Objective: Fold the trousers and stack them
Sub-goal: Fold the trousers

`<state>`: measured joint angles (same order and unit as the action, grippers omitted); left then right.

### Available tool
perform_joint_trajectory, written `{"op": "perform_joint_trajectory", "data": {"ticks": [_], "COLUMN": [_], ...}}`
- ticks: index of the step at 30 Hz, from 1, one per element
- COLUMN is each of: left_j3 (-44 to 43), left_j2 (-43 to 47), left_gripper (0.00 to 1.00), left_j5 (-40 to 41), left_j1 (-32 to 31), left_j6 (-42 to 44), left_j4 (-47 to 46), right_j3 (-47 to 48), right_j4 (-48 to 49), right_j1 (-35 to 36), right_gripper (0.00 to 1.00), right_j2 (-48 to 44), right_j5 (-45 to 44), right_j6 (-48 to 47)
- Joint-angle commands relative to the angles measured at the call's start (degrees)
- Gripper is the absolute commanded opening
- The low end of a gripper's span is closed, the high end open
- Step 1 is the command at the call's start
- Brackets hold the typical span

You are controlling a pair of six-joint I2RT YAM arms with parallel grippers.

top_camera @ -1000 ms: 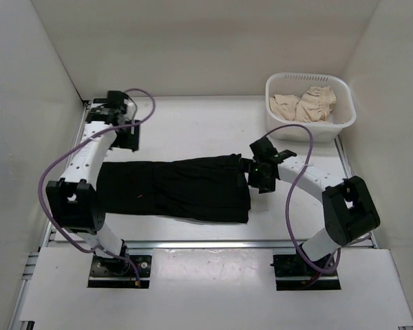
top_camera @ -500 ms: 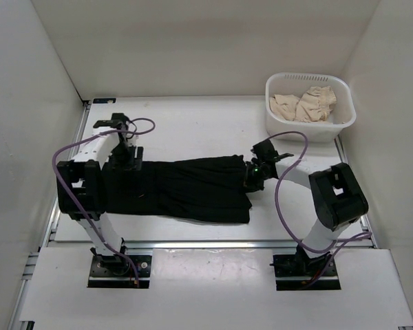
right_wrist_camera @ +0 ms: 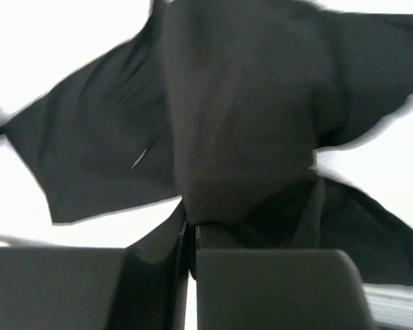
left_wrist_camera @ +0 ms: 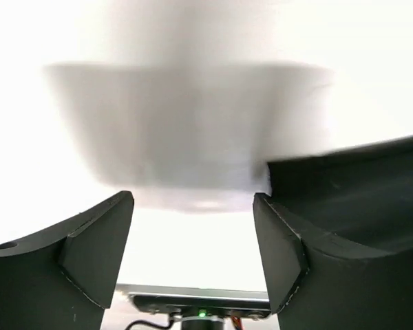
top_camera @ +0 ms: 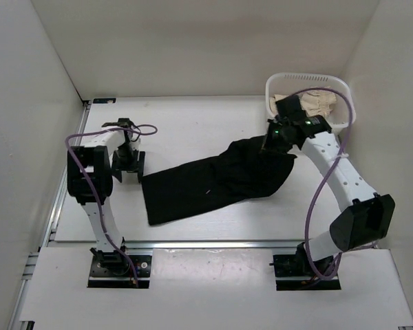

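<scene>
Beside the basket (top_camera: 310, 75), the right fingers (right_wrist_camera: 261, 289) are hauling the clamped trousers (top_camera: 213, 185) askew while the left fingers (left_wrist_camera: 96, 240) are now gaping empty.

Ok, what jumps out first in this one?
The black trousers lie stretched diagonally across the table, one end pinched and lifted by the right gripper just in front of the white basket of beige cloth. The left gripper stands open, nothing between its fingers, beside the trousers' other end.
</scene>
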<state>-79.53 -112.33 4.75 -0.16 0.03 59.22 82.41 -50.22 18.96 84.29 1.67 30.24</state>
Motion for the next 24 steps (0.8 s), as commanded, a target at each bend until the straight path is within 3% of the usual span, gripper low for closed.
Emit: {"op": "perform_joint_trajectory", "data": {"ticks": [1, 3, 5, 7, 9, 12, 13, 15, 24], "left_j3": [-2.9, -2.9, -2.9, -2.4, -2.4, -3.7, -4.5, -6.7, -12.7], "left_j2": [-2.3, -4.7, -5.9, -7.5, -8.9, -11.2, -12.6, -14.0, -16.3], "left_gripper": [0.82, 0.82, 0.82, 0.78, 0.71, 0.46, 0.29, 0.14, 0.14], "left_j5": [-8.4, -10.2, -15.6, -17.8, -17.8, -20.0, -20.6, -21.1, -21.6], "left_j1": [-3.2, -3.2, -3.8, -3.8, -3.8, -3.8, -3.8, -4.3, -6.0], "left_j6": [0.0, 0.0, 0.0, 0.0, 0.0, 0.0, 0.0, 0.0, 0.0], "left_j4": [0.5, 0.5, 0.5, 0.5, 1.0, 1.0, 1.5, 2.1, 3.2], "right_j3": [11.0, 19.8, 35.9, 51.2, 56.6, 51.3, 50.5, 51.3, 55.6], "right_j4": [-15.0, -17.7, -24.6, -29.7, -34.0, -29.5, -28.7, -27.1, -14.2], "right_j1": [12.4, 21.5, 28.1, 31.5, 34.1, 34.8, 34.8, 34.8, 36.4], "right_gripper": [0.0, 0.0, 0.0, 0.0, 0.0, 0.0, 0.0, 0.0, 0.0], "right_j2": [6.5, 12.5, 24.6, 36.7, 42.5, 45.1, 45.1, 46.5, 49.1], "right_j5": [-6.0, -7.3, -7.3, -7.8, -5.4, -2.2, -1.6, -2.2, 4.6], "right_j6": [3.8, 4.4, 3.2, 0.1, -1.7, -3.0, -3.5, -4.3, -9.1]}}
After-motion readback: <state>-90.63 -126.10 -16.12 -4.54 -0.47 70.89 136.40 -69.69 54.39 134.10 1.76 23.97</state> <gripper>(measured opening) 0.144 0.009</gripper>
